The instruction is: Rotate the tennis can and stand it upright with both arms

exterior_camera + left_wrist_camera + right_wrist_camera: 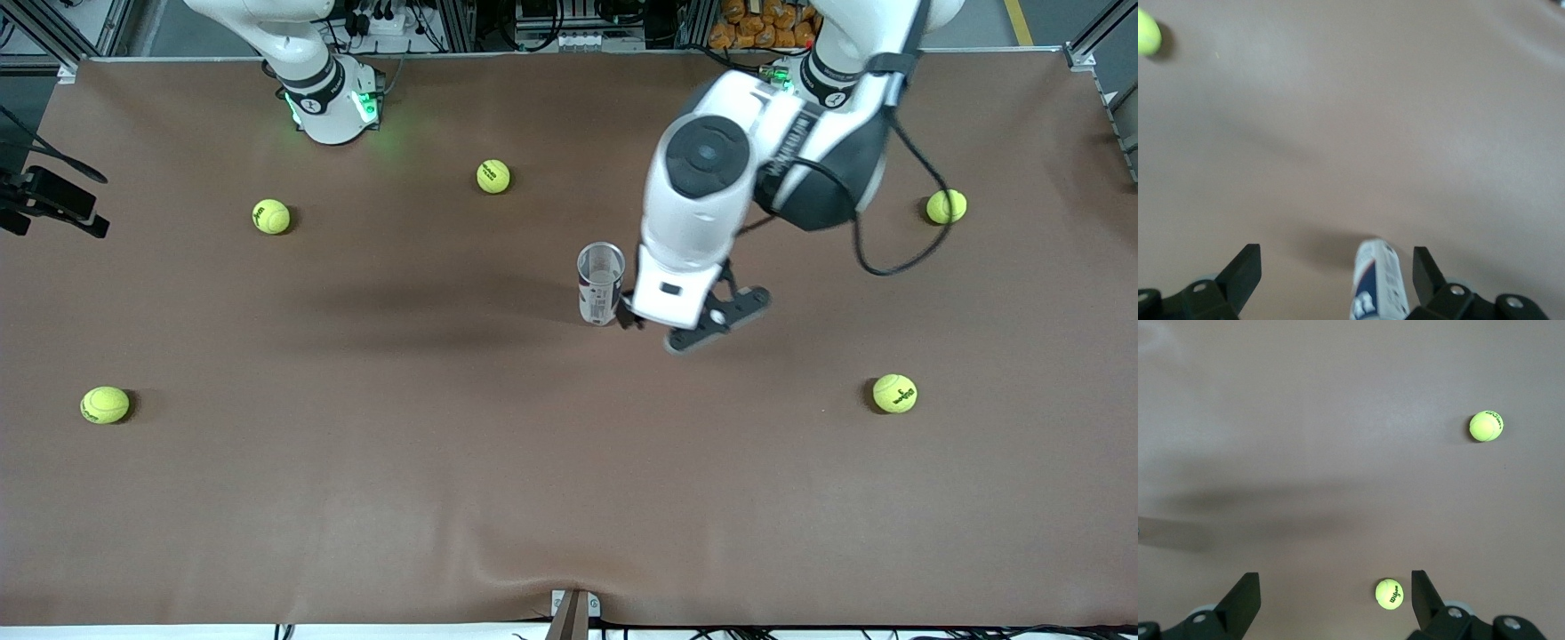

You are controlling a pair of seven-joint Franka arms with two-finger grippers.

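Tennis can (600, 284) upright mid-table on smooth brown cloth (444, 498), slim tube, open silvery rim, white and dark-blue label, my left gripper (683, 327) spread just beside it, my right gripper (1333, 603) spread above fuzzy yellow-green tennis balls (1389, 593), waiting.

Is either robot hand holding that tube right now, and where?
No. The left gripper is open beside the upright tennis can, not clasping it; the right gripper is open, holding nothing.
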